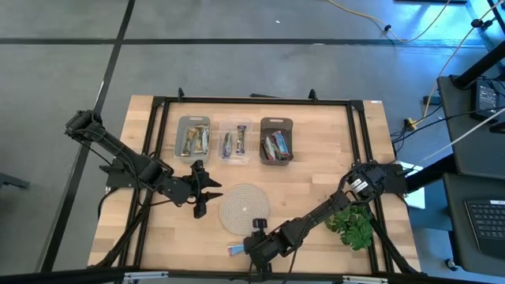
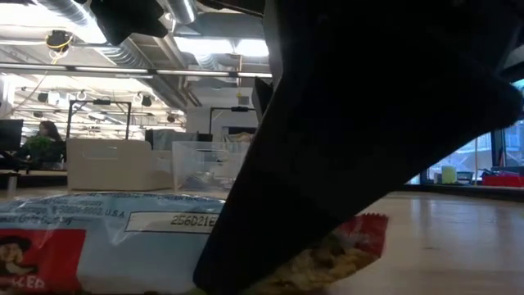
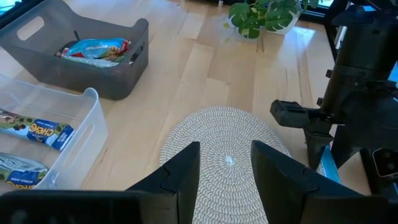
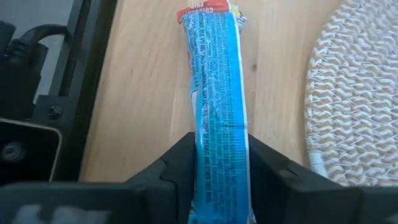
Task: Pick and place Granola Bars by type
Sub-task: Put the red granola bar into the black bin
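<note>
Around the round woven mat (image 1: 244, 208) lies a light wood counter (image 1: 316, 181) with a black frame on it. Past the counter the floor is grey, and a desk with a keyboard (image 1: 483, 221) stands off to the side. The low view looks into a big room with pipes on the ceiling, and a person (image 2: 38, 146) sits far back.

Beyond the mat, three bins stand in a row. The grey bin (image 1: 193, 136) holds gold-tan bars, the clear bin (image 1: 234, 142) holds bars too, and the dark bin (image 1: 276, 140) holds blue and red bars. A leafy green plant (image 1: 352, 223) sits to one side of the mat.

One blue granola bar (image 1: 236, 250) lies flat on the counter just beside the mat's near edge. The right arm reaches low from the plant side, and the right gripper (image 4: 219, 163) has its two fingers set close on each side of this bar, touching the wrapper.

The left arm comes in from the other side of the mat. The left gripper (image 3: 226, 168) hangs over the mat's edge with its fingers apart and holds nothing.
</note>
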